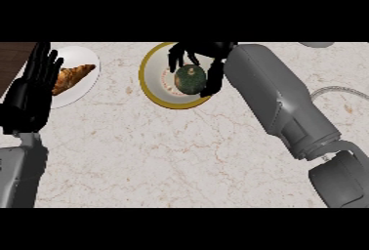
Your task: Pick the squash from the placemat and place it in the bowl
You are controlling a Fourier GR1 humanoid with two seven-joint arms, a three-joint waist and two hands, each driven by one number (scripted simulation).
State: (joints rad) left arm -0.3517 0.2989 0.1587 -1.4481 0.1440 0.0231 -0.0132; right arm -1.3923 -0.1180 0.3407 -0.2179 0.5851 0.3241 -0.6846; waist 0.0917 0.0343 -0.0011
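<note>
A dark green squash sits over the inside of a yellow-rimmed bowl at the top middle of the counter. My right hand reaches over the bowl from the right, its fingers and thumb curled round the squash. Whether the squash touches the bowl's bottom I cannot tell. My left hand rests open at the left edge, fingers straight and pointing up. The edge of a placemat shows at the right, beyond my right arm.
A white plate with a croissant lies next to my left hand. A dark wooden surface shows at the top left corner. A pale rounded object pokes in at the top right.
</note>
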